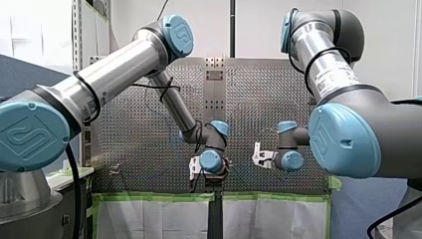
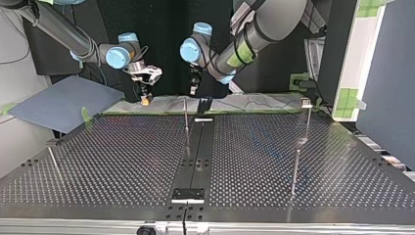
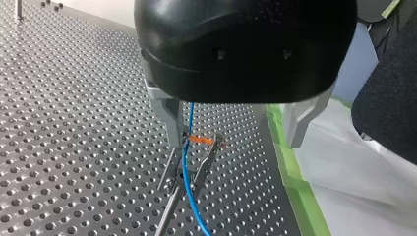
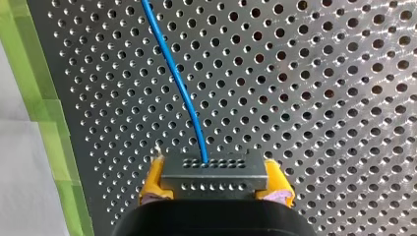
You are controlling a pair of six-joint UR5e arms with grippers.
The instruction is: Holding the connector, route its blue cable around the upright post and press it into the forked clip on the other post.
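Blue cable [image 4: 181, 93], grey connector [image 4: 215, 173], green tape [image 4: 46, 123]

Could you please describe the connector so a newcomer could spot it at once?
Over the perforated metal table, follow the thin blue cable to my right gripper. The connector is the small grey block with rows of tiny holes, clamped between yellow pads, where the cable ends.

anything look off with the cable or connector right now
Nothing stands out. The connector sits square in my right tool, the blue cable leaves it in a smooth curve with no kink, and my left tool is open with the cable passing between its fingers near the forked clip.
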